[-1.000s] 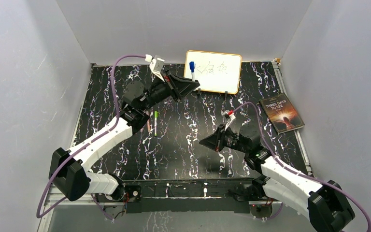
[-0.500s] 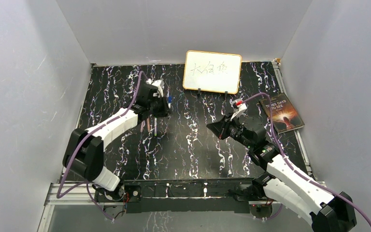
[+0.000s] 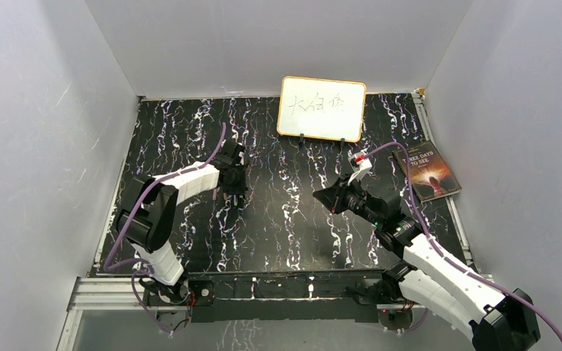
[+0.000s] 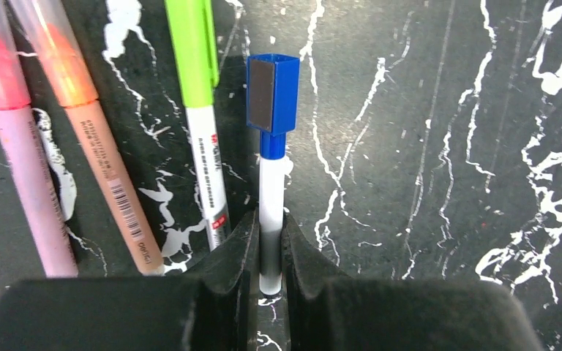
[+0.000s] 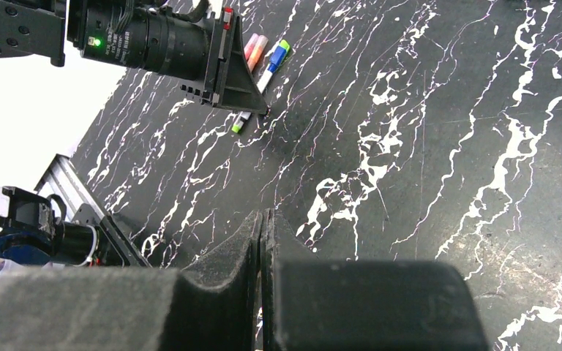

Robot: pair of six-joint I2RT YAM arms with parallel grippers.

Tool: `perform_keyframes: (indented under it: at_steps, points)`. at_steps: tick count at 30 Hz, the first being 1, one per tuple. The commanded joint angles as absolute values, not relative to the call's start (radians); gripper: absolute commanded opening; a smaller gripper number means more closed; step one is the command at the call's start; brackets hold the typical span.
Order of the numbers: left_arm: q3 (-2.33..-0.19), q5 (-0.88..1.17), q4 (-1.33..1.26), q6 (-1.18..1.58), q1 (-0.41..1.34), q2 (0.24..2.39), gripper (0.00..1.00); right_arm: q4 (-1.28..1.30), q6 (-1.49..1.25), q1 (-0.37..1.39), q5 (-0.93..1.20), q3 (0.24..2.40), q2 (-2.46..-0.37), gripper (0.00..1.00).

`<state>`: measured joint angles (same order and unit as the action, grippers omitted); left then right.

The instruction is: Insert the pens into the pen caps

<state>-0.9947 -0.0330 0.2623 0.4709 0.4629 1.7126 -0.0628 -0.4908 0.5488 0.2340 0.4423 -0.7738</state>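
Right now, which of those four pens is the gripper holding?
The white pen with the blue cap, pinched in the left gripper. The pink pen, orange pen and green-capped pen lie loose beside it.

Whiteboard: small white rectangular dry-erase board [image 3: 322,108], propped upright at the desk's far edge, dark handwriting on its face.
Book: dark paperback [image 3: 426,172], lying flat by the right edge.
Desk: black marble-patterned top [image 3: 293,219], white veins.
Walls: plain grey panels [image 3: 44,124] on three sides.

Grey walls [image 3: 44,110] enclose black white-veined marble tabletop [image 3: 293,219]; whiteboard [image 3: 322,108] at rear, book [image 3: 428,172] right.
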Motion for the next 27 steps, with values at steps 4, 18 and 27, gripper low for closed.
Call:
perform_keyframes:
  at_steps: [4, 18, 27]
  points:
    - [-1.020, -0.103, 0.320, 0.455, 0.466, 1.728, 0.00, -0.100, -0.488, 0.549, 0.230, 0.451, -0.763, 0.00]
    - [-1.046, -0.087, 0.336, 0.442, 0.466, 1.641, 0.31, -0.119, -0.494, 0.549, 0.236, 0.444, -0.778, 0.00]
    - [-1.026, 0.108, 0.113, 0.394, 0.515, 1.341, 0.61, -0.134, -0.501, 0.549, 0.245, 0.440, -0.790, 0.00]
